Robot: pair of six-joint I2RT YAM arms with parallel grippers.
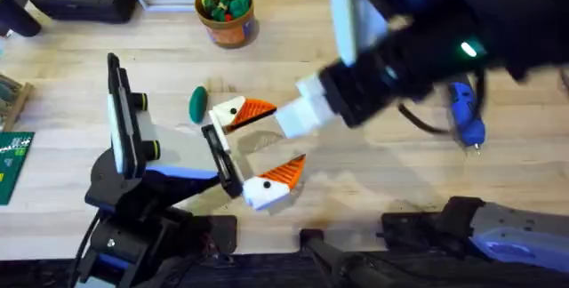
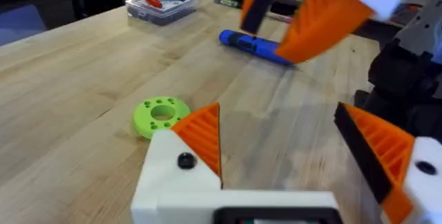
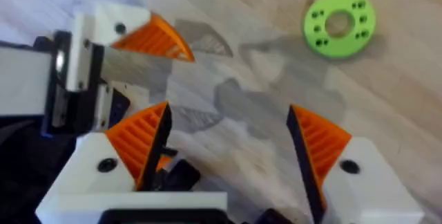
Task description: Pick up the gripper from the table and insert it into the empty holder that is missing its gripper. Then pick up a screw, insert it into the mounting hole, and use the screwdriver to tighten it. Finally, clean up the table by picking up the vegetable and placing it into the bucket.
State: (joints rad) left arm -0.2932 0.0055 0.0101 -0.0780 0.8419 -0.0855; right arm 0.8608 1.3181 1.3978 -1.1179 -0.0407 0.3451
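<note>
left gripper sits low over the table, jaws spread wide, nothing between them. both of its white finger bases carry an orange wedge; one fingertip lies just beside the green disc, the other fingertip nearer the table's front edge.

right gripper hangs above the left one, reaching in from the disc's side. in its wrist view the jaws are spread, orange pads facing each other, bare table between them, nothing pinched. the same view shows one left finger held above the wood beyond them, and the green disc flat on the table well past that.

left wrist view: right gripper's orange wedge hangs over the table ahead of the left fingers, apart from them; whether it touches anything i cannot tell.

blue screwdriver lies flat on the table, well apart from the disc, on the far side of the right arm. bucket stands beyond the disc near the table's back edge, with green and mixed-colour bits inside.
</note>
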